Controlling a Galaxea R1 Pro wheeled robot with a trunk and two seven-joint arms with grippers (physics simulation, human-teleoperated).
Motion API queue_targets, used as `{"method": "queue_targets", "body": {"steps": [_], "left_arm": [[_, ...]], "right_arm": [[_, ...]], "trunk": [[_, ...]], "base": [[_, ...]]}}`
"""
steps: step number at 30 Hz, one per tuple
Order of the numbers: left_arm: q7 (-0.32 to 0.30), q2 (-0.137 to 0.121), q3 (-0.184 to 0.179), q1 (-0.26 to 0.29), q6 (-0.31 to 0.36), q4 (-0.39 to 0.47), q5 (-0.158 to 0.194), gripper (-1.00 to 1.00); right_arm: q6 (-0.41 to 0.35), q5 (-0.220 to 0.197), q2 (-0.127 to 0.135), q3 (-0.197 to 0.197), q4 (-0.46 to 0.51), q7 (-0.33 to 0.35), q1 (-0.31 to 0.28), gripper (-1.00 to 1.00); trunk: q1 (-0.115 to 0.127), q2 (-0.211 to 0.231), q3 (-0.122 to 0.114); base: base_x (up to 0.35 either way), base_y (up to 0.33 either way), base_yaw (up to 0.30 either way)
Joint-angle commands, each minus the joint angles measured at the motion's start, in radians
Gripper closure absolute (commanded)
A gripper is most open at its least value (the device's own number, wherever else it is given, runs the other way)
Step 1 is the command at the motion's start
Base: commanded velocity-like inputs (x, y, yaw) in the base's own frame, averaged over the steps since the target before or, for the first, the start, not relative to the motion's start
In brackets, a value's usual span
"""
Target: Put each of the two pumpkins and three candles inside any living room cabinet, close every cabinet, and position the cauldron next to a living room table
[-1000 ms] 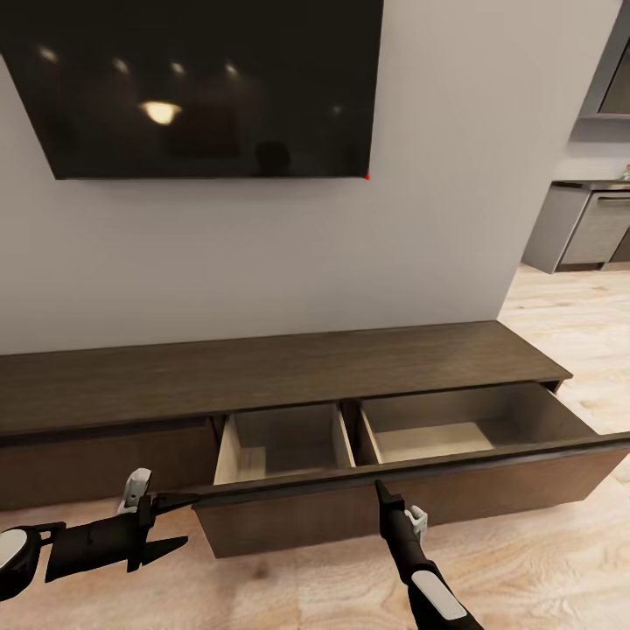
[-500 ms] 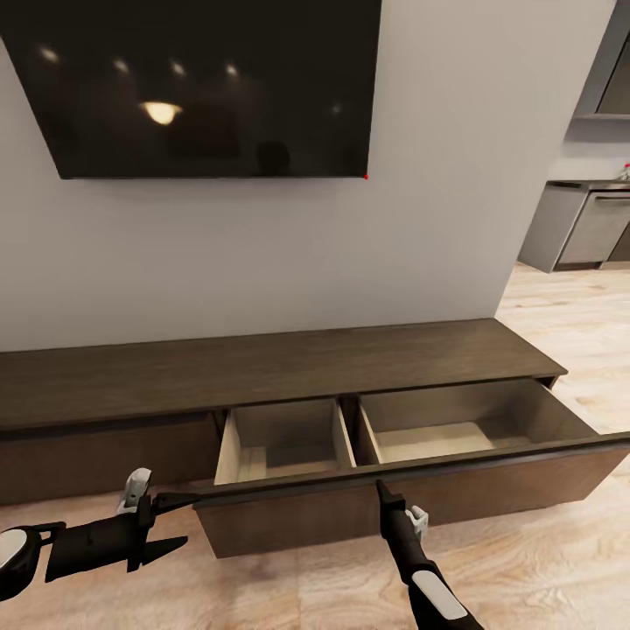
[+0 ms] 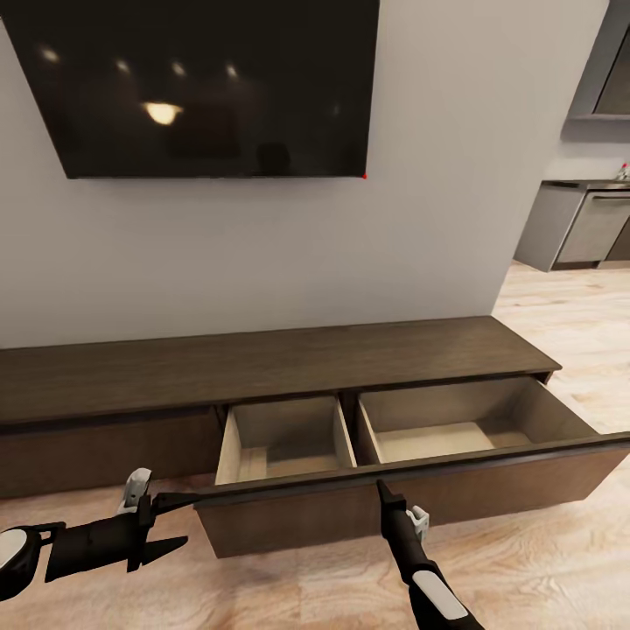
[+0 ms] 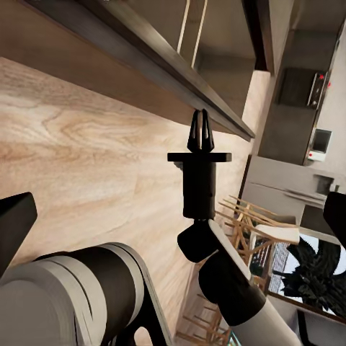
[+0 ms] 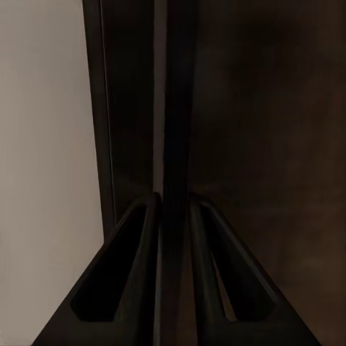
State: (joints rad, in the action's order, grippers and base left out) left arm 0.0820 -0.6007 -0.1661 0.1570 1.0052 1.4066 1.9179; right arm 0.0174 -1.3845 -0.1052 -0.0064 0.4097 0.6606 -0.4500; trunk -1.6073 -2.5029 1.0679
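One long dark-brown cabinet (image 3: 280,363) ran along the wall from nine o'clock to three o'clock in the head view, below a black television (image 3: 210,83) at twelve o'clock. Its wide drawer (image 3: 411,499) stood pulled out toward the robot, showing two pale wood compartments side by side, both bare inside. Light wood floor (image 3: 560,560) spread beneath, and grey kitchen units (image 3: 582,229) stood off at two o'clock. The right gripper (image 3: 379,486) at five o'clock was clamped on the top edge of the drawer front; in the right wrist view its two fingers (image 5: 137,274) sat pressed on either side of the thin dark panel edge (image 5: 173,144). The left gripper (image 3: 179,525) at seven o'clock pointed toward the drawer's left corner, its fingers spread apart and grasping nothing, the upper tip just at the corner of the drawer front. In the left wrist view the right gripper (image 4: 200,133) appeared touching the drawer's rim.
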Motion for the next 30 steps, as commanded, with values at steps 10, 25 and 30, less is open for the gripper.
{"method": "queue_targets", "body": {"steps": [10,25,30], "left_arm": [[0.009,-0.001,-0.002,0.001,0.001,0.0,0.01,-1.0],[0.009,-0.001,-0.001,0.001,0.001,0.0,0.01,-1.0],[0.009,-0.001,-0.001,0.001,0.001,0.0,0.01,-1.0]], "right_arm": [[0.002,0.009,-0.002,0.091,0.001,0.013,-0.001,1.0],[0.004,0.01,-0.002,0.091,0.002,0.014,-0.001,1.0],[0.002,0.008,-0.002,0.09,0.001,0.013,-0.001,-1.0]], "trunk": [[0.001,-0.001,0.001],[0.001,-0.001,0.001],[0.001,-0.001,0.001]], "base": [[-0.016,0.0,0.0],[-0.014,0.0,0.0],[-0.013,0.0,0.0]]}}
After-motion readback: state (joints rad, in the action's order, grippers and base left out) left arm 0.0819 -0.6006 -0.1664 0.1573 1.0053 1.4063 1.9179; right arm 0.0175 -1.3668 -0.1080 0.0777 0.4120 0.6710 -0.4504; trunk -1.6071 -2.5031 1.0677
